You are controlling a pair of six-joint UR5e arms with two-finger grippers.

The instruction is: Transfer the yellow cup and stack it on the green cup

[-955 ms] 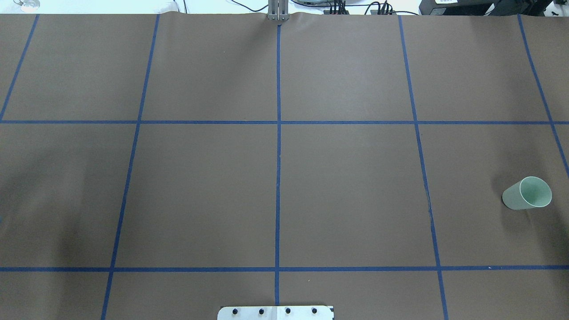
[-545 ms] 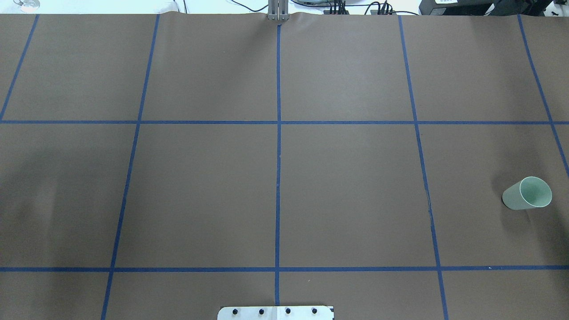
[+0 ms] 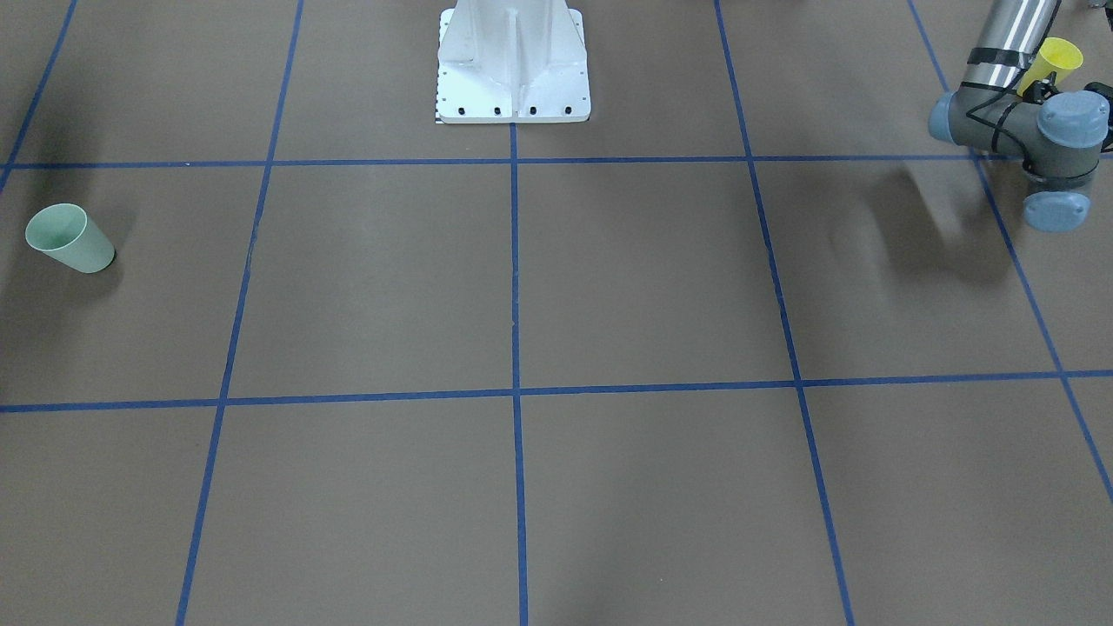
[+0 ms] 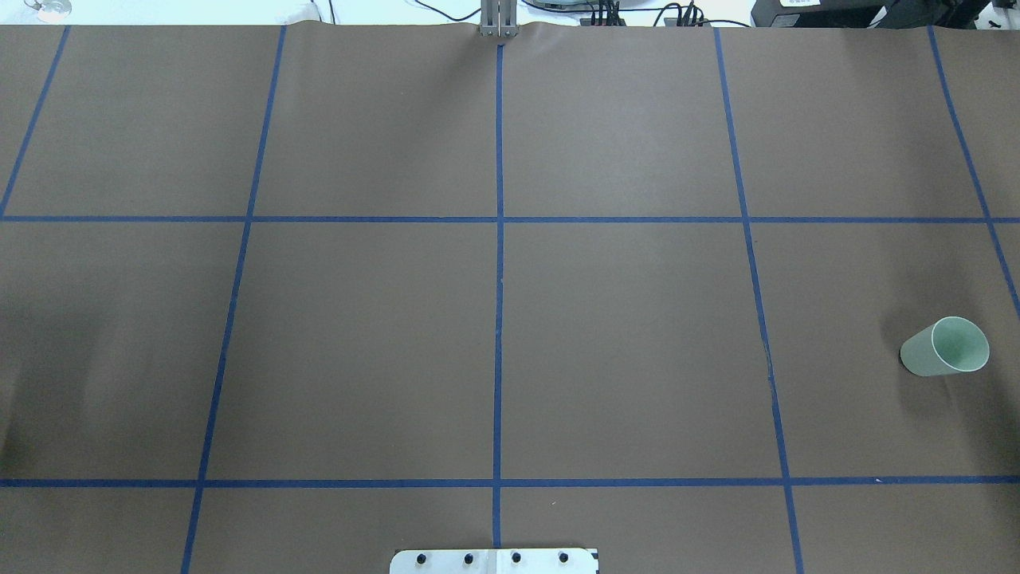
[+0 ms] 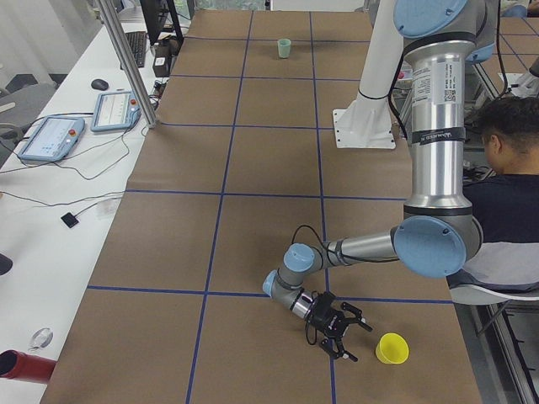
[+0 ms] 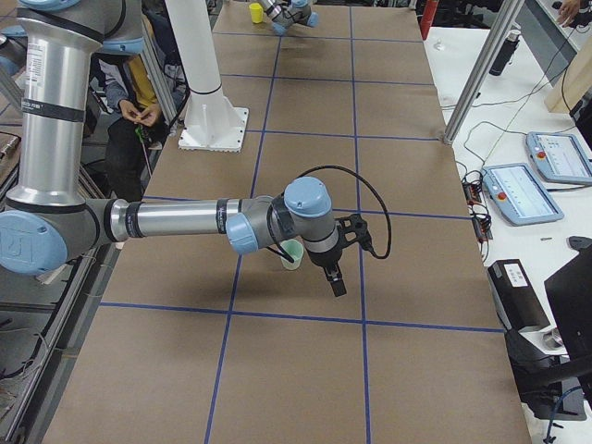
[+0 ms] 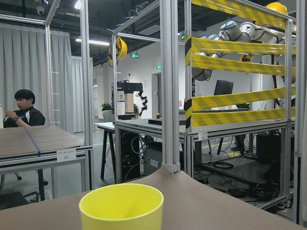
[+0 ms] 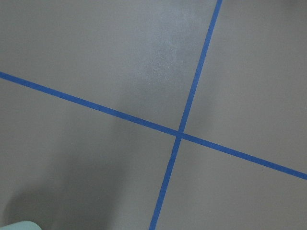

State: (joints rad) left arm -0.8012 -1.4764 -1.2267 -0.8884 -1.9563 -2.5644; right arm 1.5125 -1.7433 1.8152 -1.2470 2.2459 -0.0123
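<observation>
Jaws unreadable; yellow cup point(image 3: 1059, 56) partly behind left arm point(image 3: 1071, 123).

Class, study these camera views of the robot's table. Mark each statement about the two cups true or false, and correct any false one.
1. The yellow cup is stacked on the green cup. False: they stand apart, at opposite ends of the table.
2. The green cup stands upright, mouth up. True.
3. The yellow cup lies on its side. False: it stands upright.
4. The left claw is beside the yellow cup. True.
</observation>
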